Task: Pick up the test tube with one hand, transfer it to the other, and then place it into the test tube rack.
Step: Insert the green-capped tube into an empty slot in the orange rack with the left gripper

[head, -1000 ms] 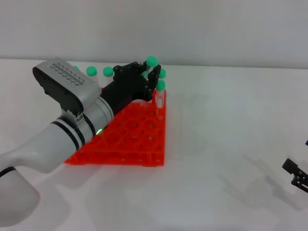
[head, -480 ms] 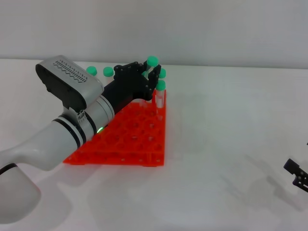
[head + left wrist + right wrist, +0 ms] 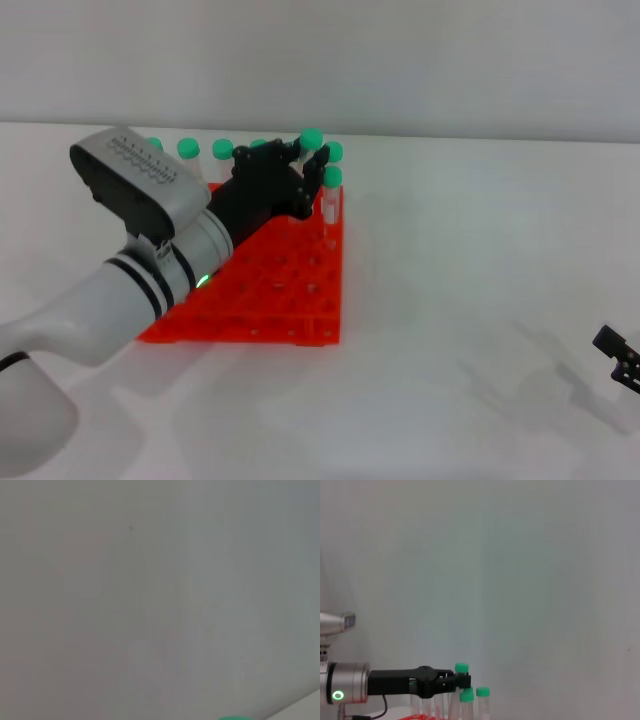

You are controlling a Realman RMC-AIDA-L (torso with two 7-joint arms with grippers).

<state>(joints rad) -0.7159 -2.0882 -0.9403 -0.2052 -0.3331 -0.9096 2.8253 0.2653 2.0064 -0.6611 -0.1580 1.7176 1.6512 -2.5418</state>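
Two arms share one white surface [image 3: 470, 300]: toward its far-left corner the left end effector [image 3: 305, 170] grips a green-capped tube [image 3: 311, 139] just under its cap over the orange rack [image 3: 290, 285], light, stiff and slick, while the right end effector [image 3: 620, 360] waits near the right edge, its grip unclear.

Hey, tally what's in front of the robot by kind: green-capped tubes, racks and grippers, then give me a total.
Green-capped tubes: 7 in view, counting the held tube in the left gripper; more may hide behind it
Orange rack: 1
Grippers: 2, the left one over the rack's far end, the right gripper at the near right edge
Total: 10
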